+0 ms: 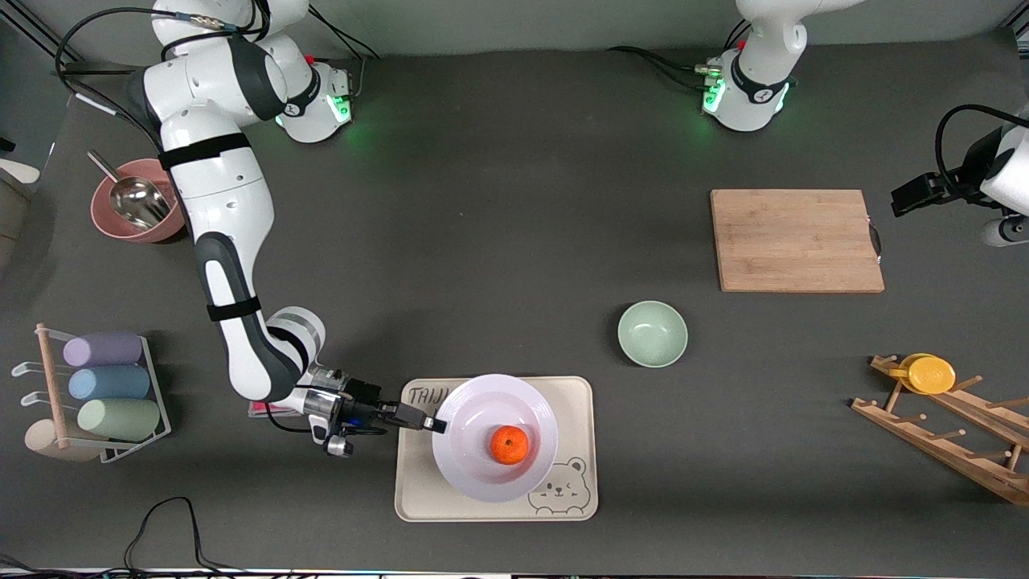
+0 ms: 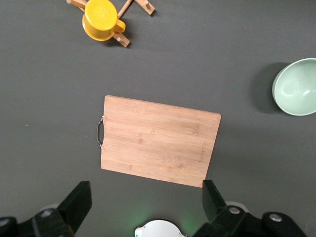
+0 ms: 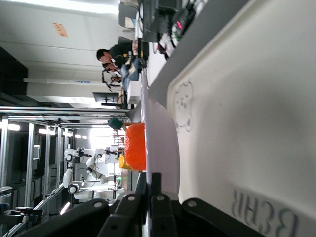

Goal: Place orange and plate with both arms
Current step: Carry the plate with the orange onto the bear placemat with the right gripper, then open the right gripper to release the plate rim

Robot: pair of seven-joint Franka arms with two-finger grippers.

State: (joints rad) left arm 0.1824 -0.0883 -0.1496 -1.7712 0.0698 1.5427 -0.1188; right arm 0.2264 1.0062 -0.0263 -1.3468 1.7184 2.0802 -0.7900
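The pale-lavender plate (image 1: 494, 436) lies over the cream bear tray (image 1: 418, 490), with the orange (image 1: 510, 445) in its middle. My right gripper (image 1: 435, 424) is shut on the plate's rim at the side toward the right arm's end of the table. In the right wrist view the two fingers (image 3: 157, 185) pinch the thin rim of the plate (image 3: 165, 143), and the orange (image 3: 135, 146) sits on it. My left gripper (image 2: 146, 200) is open and empty, high over the table near the wooden cutting board (image 2: 159, 140); in the front view it is at the edge (image 1: 924, 193).
A mint-green bowl (image 1: 652, 333) sits between tray and cutting board (image 1: 796, 240). A wooden rack with a yellow cup (image 1: 928, 374) stands at the left arm's end. A pink bowl with a scoop (image 1: 133, 211) and a rack of pastel cups (image 1: 104, 384) stand at the right arm's end.
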